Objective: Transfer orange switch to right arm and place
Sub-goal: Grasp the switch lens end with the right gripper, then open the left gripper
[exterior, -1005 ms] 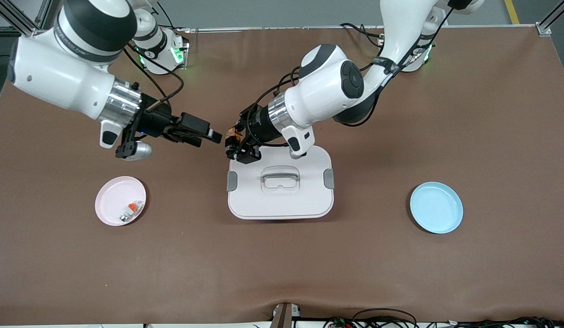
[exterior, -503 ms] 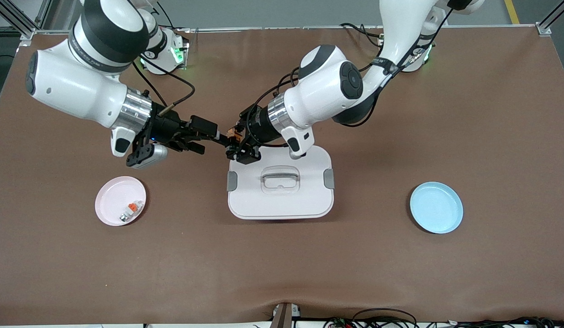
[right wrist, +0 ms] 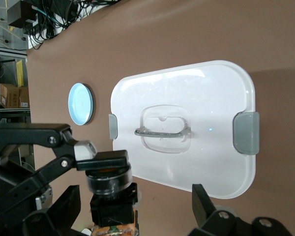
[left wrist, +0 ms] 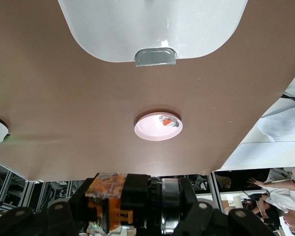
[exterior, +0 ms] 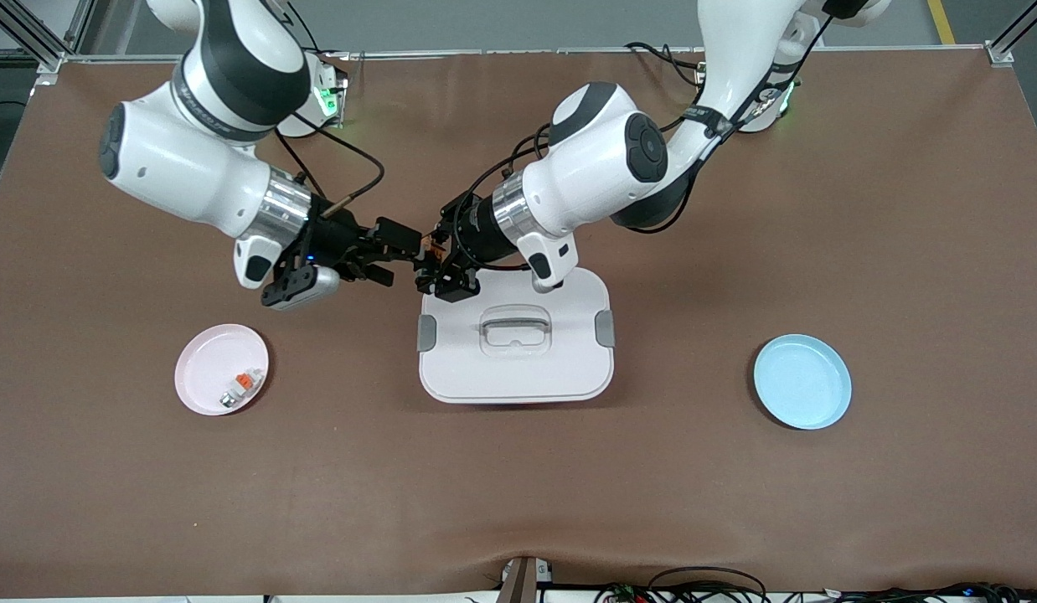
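Observation:
My left gripper (exterior: 436,261) is shut on the orange switch (exterior: 431,248) and holds it in the air, over the table just off a corner of the white lidded box (exterior: 515,368). In the left wrist view the switch (left wrist: 130,201) shows its black body and orange parts between the left gripper's (left wrist: 132,219) fingers. My right gripper (exterior: 406,254) is open and has its fingers on either side of the switch. In the right wrist view the switch (right wrist: 110,194) stands between the right gripper's (right wrist: 135,209) spread fingers, which do not touch it.
A pink plate (exterior: 202,368) toward the right arm's end holds a small white-grey block with an orange tab (exterior: 242,385). A blue plate (exterior: 802,382) lies toward the left arm's end. The box's handle (exterior: 515,322) faces up.
My right arm has moved toward the left gripper, and its open fingers now reach around the switch. The left gripper and switch have stayed in place.

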### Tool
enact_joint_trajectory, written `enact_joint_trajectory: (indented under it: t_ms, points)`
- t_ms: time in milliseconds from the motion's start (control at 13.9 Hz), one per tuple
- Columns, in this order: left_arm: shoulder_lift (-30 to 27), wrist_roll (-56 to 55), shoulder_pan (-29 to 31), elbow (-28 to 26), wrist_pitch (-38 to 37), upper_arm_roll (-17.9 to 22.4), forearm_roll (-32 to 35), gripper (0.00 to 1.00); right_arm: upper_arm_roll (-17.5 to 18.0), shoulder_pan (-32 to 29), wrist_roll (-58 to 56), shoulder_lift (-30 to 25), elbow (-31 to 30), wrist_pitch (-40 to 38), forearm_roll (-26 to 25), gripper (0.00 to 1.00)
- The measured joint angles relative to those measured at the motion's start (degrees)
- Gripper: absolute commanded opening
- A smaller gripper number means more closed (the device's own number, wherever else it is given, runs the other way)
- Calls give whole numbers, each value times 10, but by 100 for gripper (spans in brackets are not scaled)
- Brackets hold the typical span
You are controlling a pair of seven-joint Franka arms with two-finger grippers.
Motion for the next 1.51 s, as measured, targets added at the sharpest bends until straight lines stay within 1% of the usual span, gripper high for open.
enact_joint_trajectory:
  t_ms: [431,503,574,646,790,862,933,1005,1077,1508]
  points:
    - [0,0,1,1,1,0,0,31,-1,5,0,0,-4,1,0,100]
    - [0,0,1,1,1,0,0,31,0,5,0,0,-4,0,0,98]
    - [0,0,1,1,1,0,0,31,0,5,0,0,-4,0,0,91]
    - [0,0,1,1,1,0,0,31,0,5,0,0,-4,0,0,81]
    - [0,0,1,1,1,0,0,31,0,5,0,0,-4,-1,0,64]
    - [1,0,1,1,0,0,0,31,0,5,0,-1,-2,-1,1,51]
    - [3,0,0,1,0,0,0,31,1,6,1,-2,-2,0,1,36]
    - [4,0,-1,1,1,0,0,31,1,7,1,-3,-1,0,2,16]
    - [6,0,-1,1,1,0,0,31,2,8,4,-4,0,0,2,0]
    - [6,0,-1,1,2,0,0,32,2,8,34,-4,0,1,2,0]
